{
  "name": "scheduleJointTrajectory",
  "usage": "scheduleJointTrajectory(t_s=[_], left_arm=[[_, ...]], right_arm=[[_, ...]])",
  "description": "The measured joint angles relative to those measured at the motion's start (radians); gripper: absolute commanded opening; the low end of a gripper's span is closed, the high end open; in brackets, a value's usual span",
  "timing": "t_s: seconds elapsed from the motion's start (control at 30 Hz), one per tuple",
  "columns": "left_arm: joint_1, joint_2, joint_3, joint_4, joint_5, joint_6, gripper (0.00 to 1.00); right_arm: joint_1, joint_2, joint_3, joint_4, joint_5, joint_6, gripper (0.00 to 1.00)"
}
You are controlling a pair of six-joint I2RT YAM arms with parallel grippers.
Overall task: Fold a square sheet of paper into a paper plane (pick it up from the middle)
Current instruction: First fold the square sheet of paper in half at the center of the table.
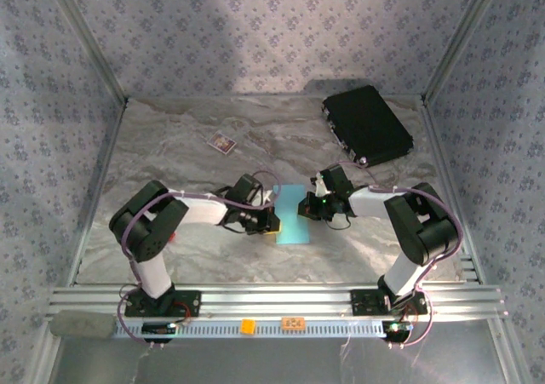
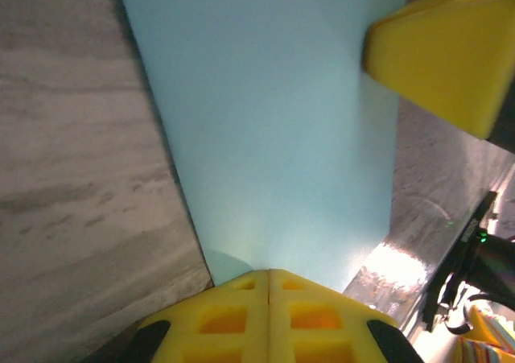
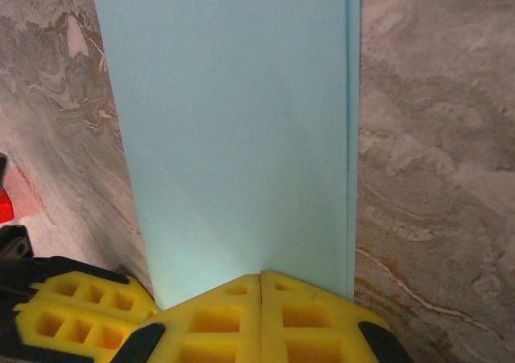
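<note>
The square sheet of paper [image 1: 294,214] lies flat on the marble table, folded into a narrow light-blue strip. A doubled edge runs along the right side of the paper [image 3: 233,138] in the right wrist view. My left gripper [image 1: 271,220] is shut, its yellow tips together and resting on the strip's left edge. In its wrist view the left gripper [image 2: 269,273] touches the paper [image 2: 273,121]. My right gripper [image 1: 306,207] is shut too, tips on the strip's right side. The right gripper [image 3: 261,276] most likely has paper between its fingers.
A black rectangular case [image 1: 366,126] lies at the back right. A small dark card with a pale border [image 1: 222,143] sits at the back left. An aluminium rail [image 1: 272,303] runs along the near edge, and patterned walls close in the table.
</note>
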Motion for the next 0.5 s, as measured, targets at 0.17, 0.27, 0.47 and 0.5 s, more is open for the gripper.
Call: scheduleJointTrajectory(t_s=[0.17, 0.27, 0.47, 0.5], left_arm=[[0.000, -0.013, -0.019, 0.014, -0.005, 0.026, 0.02], [0.000, -0.013, -0.019, 0.014, -0.002, 0.026, 0.03], [0.003, -0.015, 0.036, -0.028, 0.004, 0.013, 0.03], [0.005, -0.015, 0.055, -0.029, 0.006, 0.010, 0.03]], right_arm=[[0.000, -0.002, -0.002, 0.001, 0.002, 0.000, 0.00], [0.000, -0.002, -0.002, 0.001, 0.002, 0.000, 0.00], [0.000, -0.006, -0.004, -0.002, 0.006, 0.000, 0.00], [0.000, -0.006, -0.004, -0.002, 0.008, 0.000, 0.00]])
